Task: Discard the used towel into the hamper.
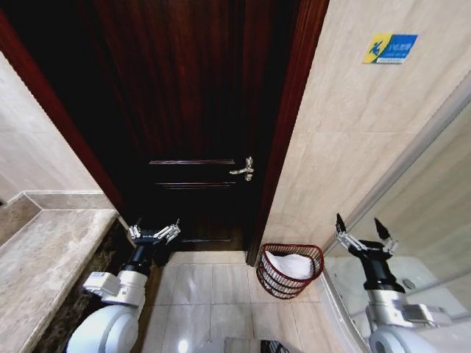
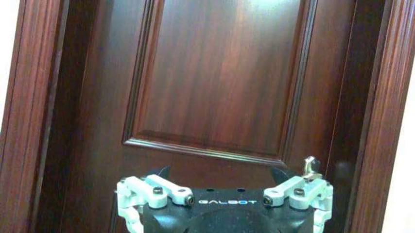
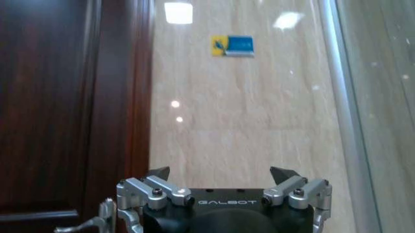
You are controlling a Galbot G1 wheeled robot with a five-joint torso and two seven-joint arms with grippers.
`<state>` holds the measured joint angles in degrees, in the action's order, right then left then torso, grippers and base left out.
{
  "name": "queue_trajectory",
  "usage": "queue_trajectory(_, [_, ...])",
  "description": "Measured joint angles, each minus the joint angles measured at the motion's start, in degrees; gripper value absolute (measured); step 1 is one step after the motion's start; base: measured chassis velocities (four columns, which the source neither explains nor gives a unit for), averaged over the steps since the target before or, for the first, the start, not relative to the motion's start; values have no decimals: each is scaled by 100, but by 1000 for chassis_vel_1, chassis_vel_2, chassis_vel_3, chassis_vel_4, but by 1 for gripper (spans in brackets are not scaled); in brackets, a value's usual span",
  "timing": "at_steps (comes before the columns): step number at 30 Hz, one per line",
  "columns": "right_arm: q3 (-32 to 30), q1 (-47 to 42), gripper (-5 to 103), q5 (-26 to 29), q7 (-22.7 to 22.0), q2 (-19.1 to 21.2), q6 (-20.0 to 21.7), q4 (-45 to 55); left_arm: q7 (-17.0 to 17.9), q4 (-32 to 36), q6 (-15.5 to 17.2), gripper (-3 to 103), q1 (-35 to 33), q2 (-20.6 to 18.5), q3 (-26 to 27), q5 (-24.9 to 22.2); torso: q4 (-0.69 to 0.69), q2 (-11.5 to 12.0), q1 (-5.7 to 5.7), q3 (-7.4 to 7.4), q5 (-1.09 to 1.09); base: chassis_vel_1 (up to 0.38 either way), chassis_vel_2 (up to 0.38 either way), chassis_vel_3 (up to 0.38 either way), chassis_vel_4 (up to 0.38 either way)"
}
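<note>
The hamper (image 1: 278,280), a small round basket of dark reddish-brown open weave, stands on the floor at the foot of the door frame, against the beige wall. A white towel (image 1: 293,265) lies inside it. My left gripper (image 1: 154,233) is raised in front of the door, left of the hamper, open and empty. My right gripper (image 1: 366,234) is raised to the right of the hamper, open and empty too. In the left wrist view the left gripper (image 2: 220,172) faces the door panel. In the right wrist view the right gripper (image 3: 220,172) faces the beige wall.
A dark wooden door (image 1: 199,110) with a silver lever handle (image 1: 243,169) is shut straight ahead. A marble counter (image 1: 44,250) runs along the left. A glass partition (image 1: 427,220) stands at the right. Light floor tiles (image 1: 206,287) lie between. A blue and yellow sign (image 1: 390,48) hangs on the wall.
</note>
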<state>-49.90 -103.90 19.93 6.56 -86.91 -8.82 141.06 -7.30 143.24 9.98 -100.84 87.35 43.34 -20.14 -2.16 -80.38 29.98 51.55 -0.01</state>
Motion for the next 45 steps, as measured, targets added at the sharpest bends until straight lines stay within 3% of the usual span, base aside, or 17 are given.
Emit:
queue_trajectory(10, [289,-47,100,-315,92,-140,-50,274,0,0,0,100,0,0,0,0,-1,1,1,0,-1,0,0,0,0])
queue_trajectory(42, [167,-82,100,-125,137,94,-91,227,0,0,0,100,0,0,0,0,0,1,2,0,1,115,-120,-115,113])
queue_trajectory(45, [395,45,100,-201,211,84,-132,106,0,0,0,100,0,0,0,0,-1,1,0,0,2,200,-207,-237,206])
